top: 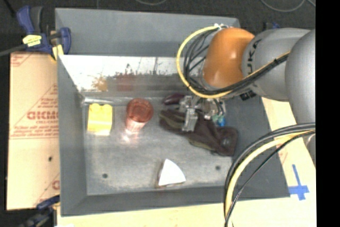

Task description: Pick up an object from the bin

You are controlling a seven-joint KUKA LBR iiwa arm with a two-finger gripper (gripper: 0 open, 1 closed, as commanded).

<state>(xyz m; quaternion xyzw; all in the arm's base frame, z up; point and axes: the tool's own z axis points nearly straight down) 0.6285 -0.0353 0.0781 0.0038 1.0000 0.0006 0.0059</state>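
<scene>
My gripper (192, 118) hangs low over the right half of the bin, its metal fingers down on a dark brown glove-like cloth (210, 138) that lies crumpled there. The cloth spreads from under the gripper toward the right front. A small blue bit (220, 121) peeks out just right of the fingers. Whether anything sits between the fingers is hidden by the gripper's own body.
A clear pinkish-red plastic cup (138, 115) stands left of the gripper. A yellow block in a clear bag (100, 117) lies at the far left. A white wedge-shaped piece (171, 173) rests near the front wall. The arm with its orange cover covers the bin's right rear.
</scene>
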